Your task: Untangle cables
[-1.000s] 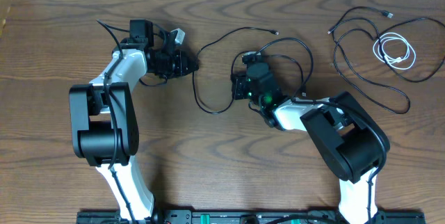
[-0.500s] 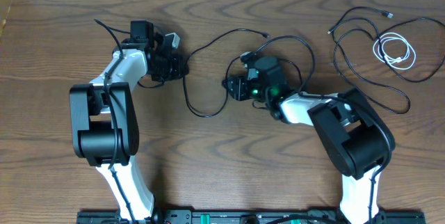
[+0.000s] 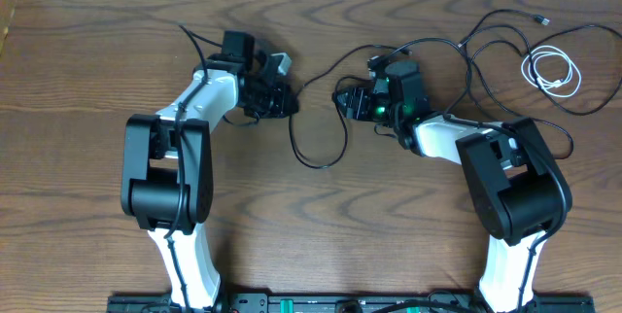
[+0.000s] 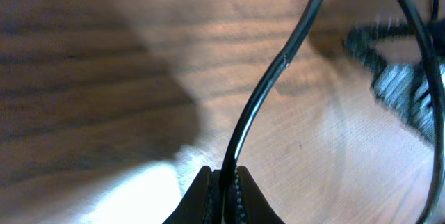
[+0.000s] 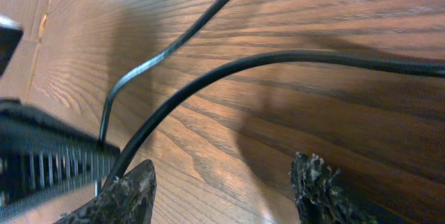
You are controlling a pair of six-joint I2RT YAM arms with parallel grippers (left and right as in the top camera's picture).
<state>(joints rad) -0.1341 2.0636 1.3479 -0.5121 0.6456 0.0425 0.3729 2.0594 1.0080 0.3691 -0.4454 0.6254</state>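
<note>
Right now your left gripper (image 3: pixel 282 99) sits at the upper middle of the table (image 3: pixel 78 157), and its wrist view shows the fingertips (image 4: pixel 226 182) pressed together with a black cable (image 4: pixel 268 92) pinched between them. From that grip the cable (image 3: pixel 313 164) drops into a loose loop on the wood between your two arms and climbs again toward the right gripper (image 3: pixel 348 99), which faces the left one from nearby. Your right gripper (image 5: pixel 222 182) has its fingers spread well apart and grips nothing. The black cable (image 5: pixel 278 57) lies on the table in front of it and passes just beside one fingertip. Whether it touches that finger, you cannot tell. A second black cable (image 3: pixel 540 20) sprawls in wide curves at the far right. The white cable (image 3: pixel 535 70) lies coiled inside those curves, well apart from both grippers.
</note>
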